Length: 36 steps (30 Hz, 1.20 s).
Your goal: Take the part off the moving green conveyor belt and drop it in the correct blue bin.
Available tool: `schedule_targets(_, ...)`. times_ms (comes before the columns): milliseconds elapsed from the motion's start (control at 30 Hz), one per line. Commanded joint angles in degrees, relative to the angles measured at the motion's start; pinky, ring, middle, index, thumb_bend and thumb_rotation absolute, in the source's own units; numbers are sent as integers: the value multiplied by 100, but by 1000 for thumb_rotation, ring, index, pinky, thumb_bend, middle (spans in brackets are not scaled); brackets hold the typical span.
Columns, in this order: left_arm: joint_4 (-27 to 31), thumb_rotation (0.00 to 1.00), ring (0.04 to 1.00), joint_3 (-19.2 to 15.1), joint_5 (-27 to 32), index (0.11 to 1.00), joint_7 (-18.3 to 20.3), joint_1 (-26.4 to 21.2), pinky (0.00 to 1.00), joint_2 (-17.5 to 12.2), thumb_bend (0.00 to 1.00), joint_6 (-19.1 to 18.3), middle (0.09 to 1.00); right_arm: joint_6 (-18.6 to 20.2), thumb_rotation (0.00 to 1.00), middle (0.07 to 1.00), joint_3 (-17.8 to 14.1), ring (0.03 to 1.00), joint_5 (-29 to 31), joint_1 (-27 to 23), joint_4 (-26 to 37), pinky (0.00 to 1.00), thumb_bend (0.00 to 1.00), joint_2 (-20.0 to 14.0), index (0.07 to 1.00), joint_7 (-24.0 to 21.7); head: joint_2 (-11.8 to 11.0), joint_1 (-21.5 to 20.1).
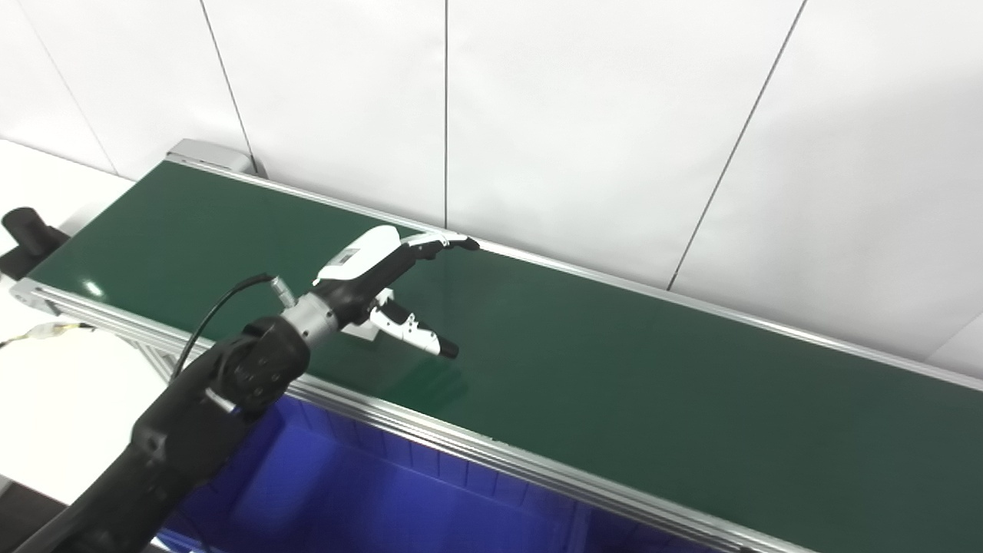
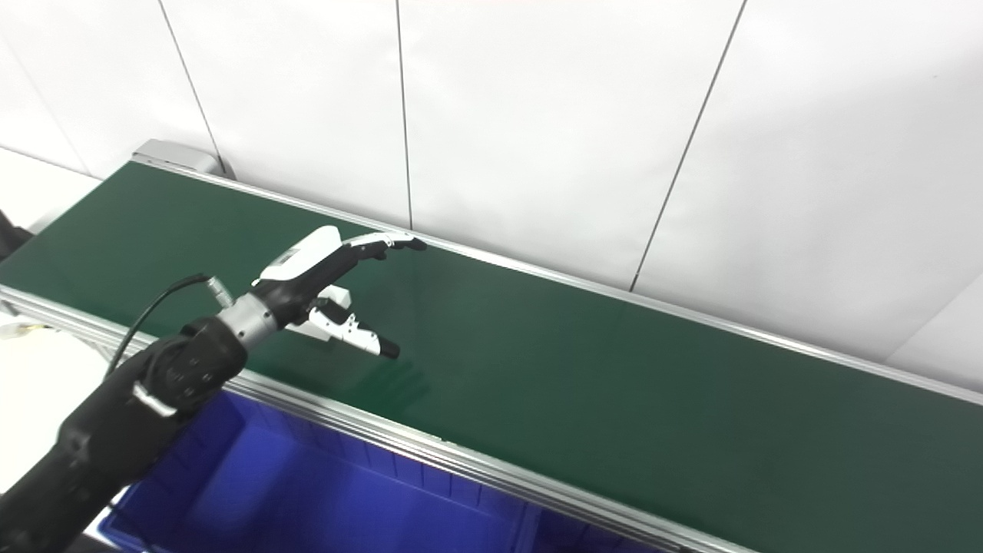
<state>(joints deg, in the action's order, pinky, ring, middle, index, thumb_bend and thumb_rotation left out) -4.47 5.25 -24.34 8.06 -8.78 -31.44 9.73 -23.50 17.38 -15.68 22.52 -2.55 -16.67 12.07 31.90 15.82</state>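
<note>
The green conveyor belt (image 1: 614, 369) runs from upper left to lower right. My left hand (image 1: 384, 280) hovers low over its left part, open, with fingers (image 1: 441, 243) stretched toward the far rail and the thumb (image 1: 415, 332) spread toward the near side. A small white part (image 1: 362, 330) lies on the belt right under the hand, mostly hidden by the palm and thumb; it also shows in the right eye view (image 2: 338, 295). I cannot tell whether the hand touches it. A blue bin (image 1: 369, 491) sits below the belt's near rail. The right hand is out of view.
An aluminium rail (image 1: 476, 445) edges the belt's near side, with another along the far side against the white panelled wall (image 1: 584, 115). A black motor (image 1: 23, 230) and a loose cable (image 1: 46, 330) sit at the belt's left end on a white surface.
</note>
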Motion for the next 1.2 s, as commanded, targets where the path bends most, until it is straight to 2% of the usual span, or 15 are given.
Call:
schedule_targets(0,-52,414,871,-46,-108,864,20,-295,782,-245,857,33,898,-341,368,862,20,809,-32,-1,66,689,806,-88,916,155,8,-6)
schedule_targets(233,-683,360,885,53,-348,884,270,-574,782,-387,924,-108,918,-342,354,867,86,828,61,-40,16,722,808,-113,918,201,11,36)
schedule_targets(367,-884,364,895,118,-456,891,333,-655,789,-427,960,-158,923,-342,359,863,138,819,71,-74,-13,713,808,-141,919,252,4,48)
schedule_targets(467,-1123,350,893,192,-527,902,360,-737,789,-460,969,-146,934,-342,362,855,185,798,65,-108,-43,665,816,-168,913,335,14,71)
schedule_targets(700,-1423,276,910,363,-745,920,408,-805,808,-512,978,-266,962,-341,375,863,230,809,119,-109,-29,673,816,-212,919,346,11,73)
schedule_targets(867,-1359,259,924,487,-930,924,477,-759,832,-536,977,-480,963,-341,376,868,219,810,88,-106,-16,673,811,-221,919,363,19,95)
schedule_targets(900,-1361,231,927,509,-948,935,473,-752,860,-549,961,-454,963,-341,384,857,221,791,89,-109,-19,640,816,-224,917,368,22,94)
schedule_targets(1067,-1460,174,944,640,-1160,932,338,-722,900,-576,955,-385,969,-342,376,865,197,799,156,-80,15,653,812,-224,918,310,34,84)
schedule_targets(1100,-1482,97,944,665,-1211,928,305,-720,895,-577,922,-373,967,-342,371,860,187,790,165,-72,23,638,806,-220,921,295,34,84)
schedule_targets(1167,-1508,52,940,717,-1346,923,199,-711,889,-570,895,-364,964,-342,366,864,187,800,174,-67,37,661,804,-220,920,298,45,87)
